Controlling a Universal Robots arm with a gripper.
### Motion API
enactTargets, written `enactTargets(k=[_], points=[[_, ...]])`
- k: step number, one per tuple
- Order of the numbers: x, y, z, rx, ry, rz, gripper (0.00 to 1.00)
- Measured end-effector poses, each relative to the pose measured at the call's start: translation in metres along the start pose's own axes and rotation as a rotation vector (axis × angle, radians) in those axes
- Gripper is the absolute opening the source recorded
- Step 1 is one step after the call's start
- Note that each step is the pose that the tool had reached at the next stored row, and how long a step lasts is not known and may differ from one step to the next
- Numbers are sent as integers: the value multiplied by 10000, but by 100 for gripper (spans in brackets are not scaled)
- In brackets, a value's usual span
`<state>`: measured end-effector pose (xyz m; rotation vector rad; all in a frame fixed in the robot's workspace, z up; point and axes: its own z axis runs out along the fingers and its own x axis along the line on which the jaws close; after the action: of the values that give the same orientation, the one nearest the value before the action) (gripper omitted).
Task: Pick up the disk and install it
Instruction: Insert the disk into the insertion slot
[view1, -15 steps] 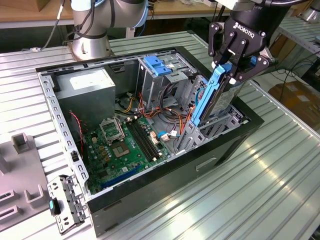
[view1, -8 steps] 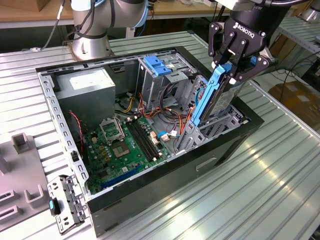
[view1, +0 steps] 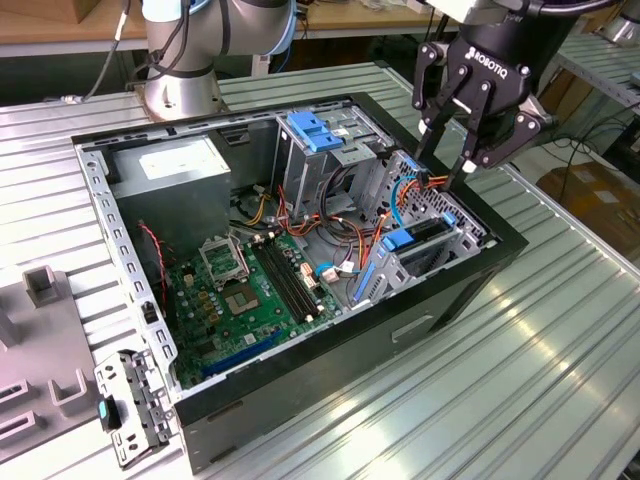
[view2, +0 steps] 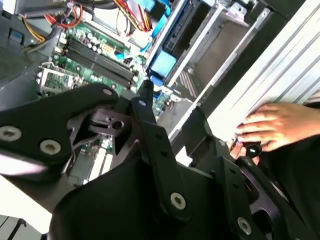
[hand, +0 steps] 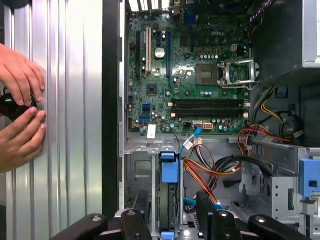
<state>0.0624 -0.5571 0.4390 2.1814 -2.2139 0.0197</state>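
The disk (view1: 428, 233) sits in the drive cage at the case's end on the exterior view's right, a dark flat slab with a blue side rail (view1: 399, 240). It lies edge-on with its label hidden. In the first wrist view the disk (hand: 169, 197) is slotted in the bay behind its blue tab. My gripper (view1: 442, 152) hangs open a little above the cage and holds nothing. In the first wrist view my gripper (hand: 170, 212) has a black finger on each side of the bay, both clear of the disk.
The open computer case (view1: 470, 270) lies on a ribbed aluminium table (view1: 560, 380). Inside are the green motherboard (view1: 245, 295), a grey power-supply box (view1: 170, 170), a light-blue bracket (view1: 315, 130) and loose cables (view1: 335, 235). A person's hands (hand: 20, 100) rest on the table beside the case.
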Motion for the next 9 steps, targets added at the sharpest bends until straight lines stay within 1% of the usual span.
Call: enactTargets(k=[3, 5, 6, 8, 9], points=[[-3, -1, 99, 0, 2, -1, 51], [-5, -2, 143, 0, 2, -3, 51], [-6, -2, 173, 0, 3, -3, 49], [-8, -3, 226, 0, 2, -5, 36], [-8, -4, 246, 0, 2, -6, 36]])
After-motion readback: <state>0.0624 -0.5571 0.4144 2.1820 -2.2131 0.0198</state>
